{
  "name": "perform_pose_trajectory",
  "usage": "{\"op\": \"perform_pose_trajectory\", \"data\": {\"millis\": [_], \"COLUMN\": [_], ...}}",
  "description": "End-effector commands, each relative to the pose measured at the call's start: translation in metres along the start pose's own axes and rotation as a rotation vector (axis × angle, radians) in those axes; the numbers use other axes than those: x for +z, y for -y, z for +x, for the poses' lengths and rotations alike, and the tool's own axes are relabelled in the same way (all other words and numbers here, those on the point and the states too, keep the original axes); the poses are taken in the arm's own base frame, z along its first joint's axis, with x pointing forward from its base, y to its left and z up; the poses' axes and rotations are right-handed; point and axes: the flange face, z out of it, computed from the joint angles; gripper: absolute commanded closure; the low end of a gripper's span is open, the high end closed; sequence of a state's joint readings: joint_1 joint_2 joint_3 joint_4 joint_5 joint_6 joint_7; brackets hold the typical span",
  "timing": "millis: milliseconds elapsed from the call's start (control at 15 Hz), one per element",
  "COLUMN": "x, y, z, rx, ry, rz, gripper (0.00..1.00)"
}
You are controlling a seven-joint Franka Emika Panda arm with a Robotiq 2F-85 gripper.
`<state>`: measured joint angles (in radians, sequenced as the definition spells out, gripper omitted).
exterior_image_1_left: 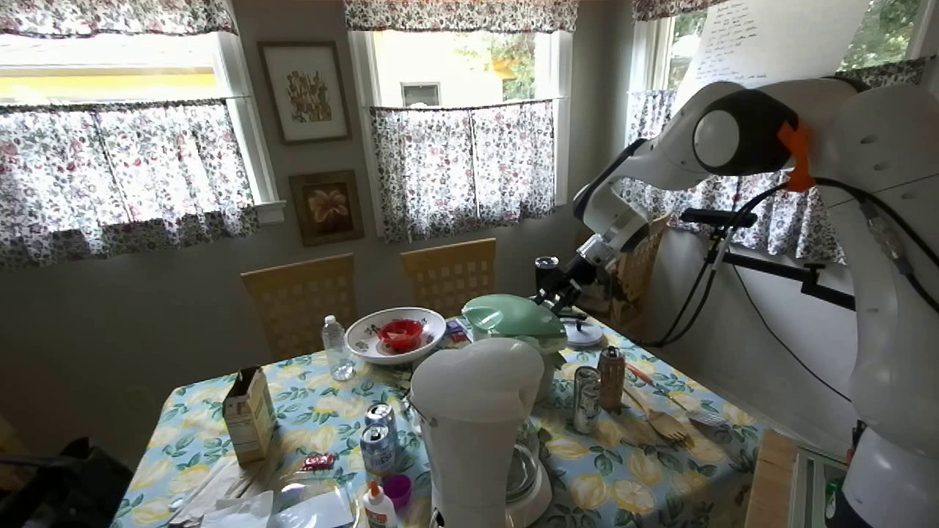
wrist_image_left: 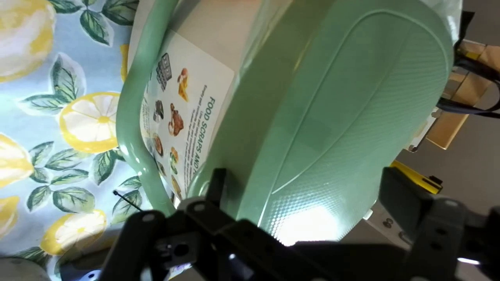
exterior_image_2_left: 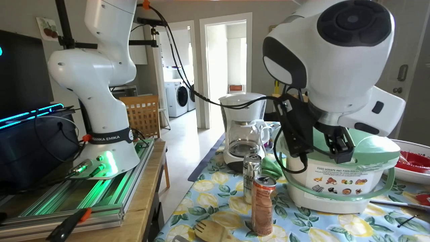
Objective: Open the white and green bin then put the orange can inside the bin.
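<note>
The white and green bin (exterior_image_2_left: 331, 188) stands on the table with its mint-green lid (exterior_image_2_left: 376, 144) over the top. The lid also shows in an exterior view (exterior_image_1_left: 513, 314), partly behind a coffee maker, and fills the middle of the wrist view (wrist_image_left: 343, 117). I cannot tell whether the lid is slightly lifted. My gripper (wrist_image_left: 311, 191) is wide open at the lid's edge; one finger is beside the lid's front lip, touching or nearly so. It also shows in both exterior views (exterior_image_1_left: 555, 299) (exterior_image_2_left: 341, 151). The orange can (exterior_image_2_left: 263, 208) stands upright near the bin, also visible here (exterior_image_1_left: 611, 379).
A silver can (exterior_image_2_left: 252, 178) stands beside the orange can. The white coffee maker (exterior_image_1_left: 477, 433) stands close to the bin. A wooden fork (exterior_image_1_left: 664, 424) lies near the table edge. A white bowl (exterior_image_1_left: 367, 345) holding a red bowl (exterior_image_1_left: 400, 334) is behind the bin.
</note>
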<state>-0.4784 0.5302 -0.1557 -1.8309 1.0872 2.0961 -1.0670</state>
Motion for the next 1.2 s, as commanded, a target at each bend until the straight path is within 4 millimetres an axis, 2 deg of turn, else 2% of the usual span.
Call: {"op": "perform_pose_trajectory", "data": {"millis": [0,333,533,1133], "x": [0.0,0.008,0.014,0.023], "y": [-0.001,-0.012,-0.016,-0.009], "z": [-0.008,-0.018,-0.018,-0.008], "rx": [0.022,0.035,0.029,0.057], "ry": [0.052,0.102,0.082,-0.019], "rz": [-0.045,-0.068,-0.05,0.036], "gripper": [0.0,0.0,0.0,0.0]}}
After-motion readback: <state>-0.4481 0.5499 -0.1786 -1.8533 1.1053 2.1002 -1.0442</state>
